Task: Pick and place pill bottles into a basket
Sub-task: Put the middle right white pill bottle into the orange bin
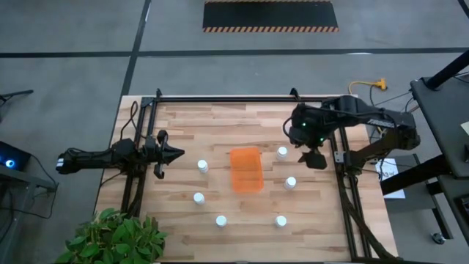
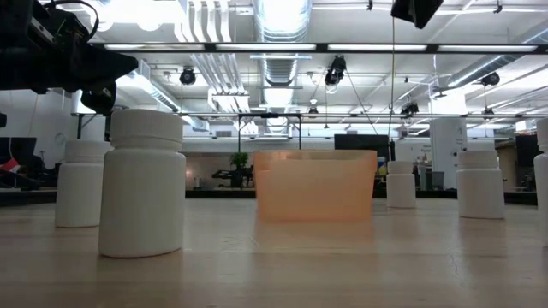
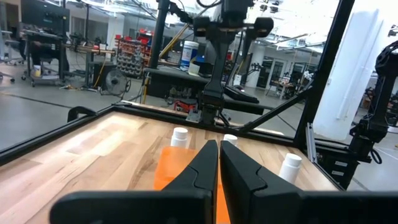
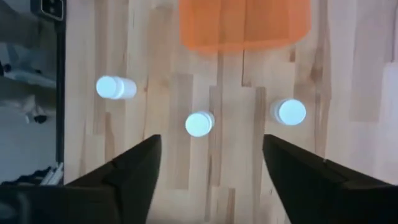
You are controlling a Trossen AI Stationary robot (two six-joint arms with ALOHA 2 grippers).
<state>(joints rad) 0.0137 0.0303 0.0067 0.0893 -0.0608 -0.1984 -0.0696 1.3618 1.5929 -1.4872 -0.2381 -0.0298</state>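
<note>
six pill bottles [image 1: 282,152] stand upright on the wooden surface [image 1: 183,125] in the high view, three to the left of the orange basket [image 1: 247,169] and three to its right, none inside it. the right end effector [image 1: 311,158] hovers just right of the far right bottle, not touching it. the left end effector [image 1: 174,155] waits at the left side, well apart from the nearest bottle.

low view: the bottles look like small, rigid, smooth plastic cylinders, likely light and easy to tip or let slip. my judgement is that the best hold is across the round body just under the cap, jaws square to it. the nearest bottle [image 2: 141,183] stands left of the basket [image 2: 314,186], others to either side. the left end effector is clearly readable here at the top left, and the right one just shows at the top edge.

left wrist view: the left end effector [image 3: 218,165] has its fingers pressed together, holding nothing, pointing across the basket [image 3: 177,168] toward the bottles [image 3: 180,137] on the far side.

right wrist view: the right end effector [image 4: 211,168] looks straight down with its fingers spread wide and empty. one bottle [image 4: 199,124] sits between the fingers' line but below them, apart; two more flank it, and the basket [image 4: 244,23] lies beyond.
</note>
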